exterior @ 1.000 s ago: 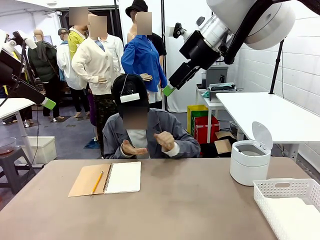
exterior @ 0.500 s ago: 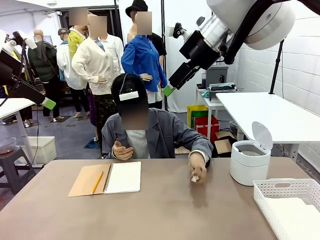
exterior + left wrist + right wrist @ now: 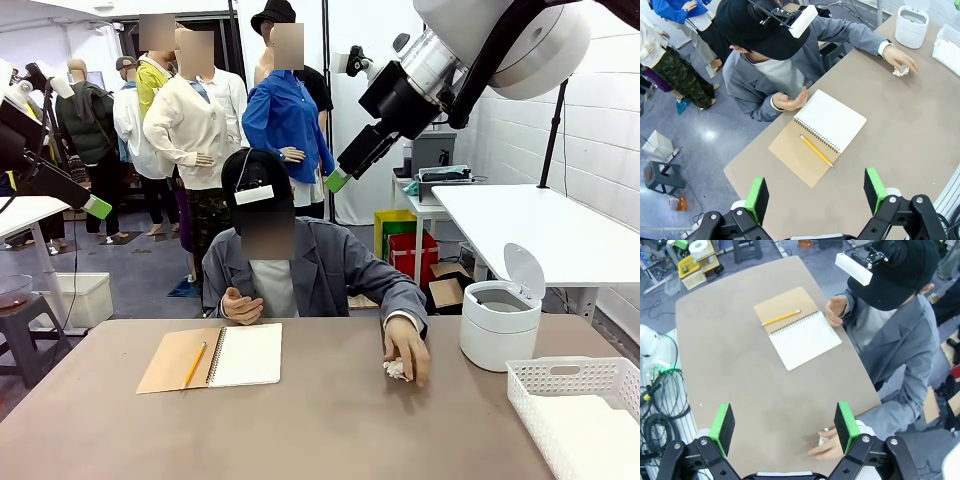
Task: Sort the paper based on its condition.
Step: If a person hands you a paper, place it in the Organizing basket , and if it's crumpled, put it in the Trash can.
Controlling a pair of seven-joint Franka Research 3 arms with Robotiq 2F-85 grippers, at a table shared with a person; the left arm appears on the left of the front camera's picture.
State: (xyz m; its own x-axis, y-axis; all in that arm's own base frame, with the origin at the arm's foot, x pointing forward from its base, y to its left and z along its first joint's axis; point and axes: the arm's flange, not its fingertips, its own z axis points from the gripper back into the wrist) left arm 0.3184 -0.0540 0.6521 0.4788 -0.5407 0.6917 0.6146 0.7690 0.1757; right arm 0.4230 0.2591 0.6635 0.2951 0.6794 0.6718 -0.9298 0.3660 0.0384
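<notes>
Hanging high over the table's left side, the left gripper [image 3: 816, 192] is holding its jaws wide, gripping nothing. An open notebook [image 3: 245, 355] is lying below with a pencil [image 3: 194, 364] on it. The right gripper [image 3: 784, 421] is hovering aloft, jaws equally wide and empty. The crumpled paper ball [image 3: 397, 369] is sitting on the table under the person's hand [image 3: 410, 348], left of a white bin [image 3: 498, 325] and a basket [image 3: 565, 368].
</notes>
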